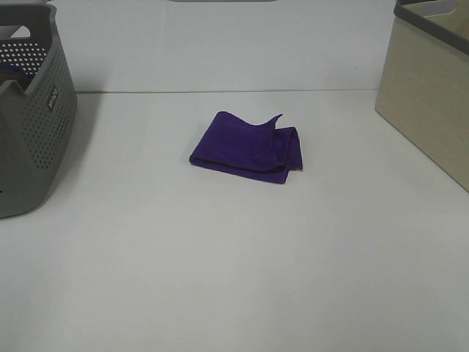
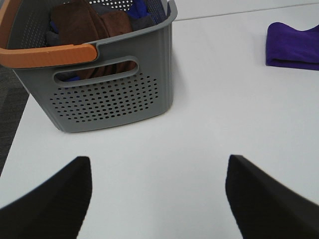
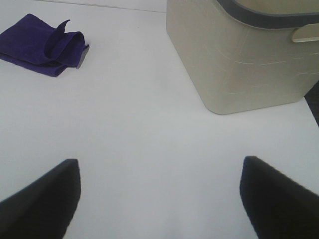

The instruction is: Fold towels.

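Note:
A deep purple towel (image 1: 248,147) lies folded in a loose bundle in the middle of the white table, one corner sticking up at its far side. It also shows at the edge of the left wrist view as the towel (image 2: 294,46) and in the right wrist view as the towel (image 3: 42,45). My left gripper (image 2: 158,191) hangs open over bare table near the grey basket, far from the towel. My right gripper (image 3: 160,191) is open too, over bare table beside the beige bin. Neither arm appears in the exterior high view.
A grey perforated basket (image 1: 33,110) with an orange handle (image 2: 47,55) stands at the left, holding brown and blue cloths (image 2: 92,22). A beige bin (image 1: 429,95) with a dark rim stands at the right; it shows again as the bin (image 3: 239,55).

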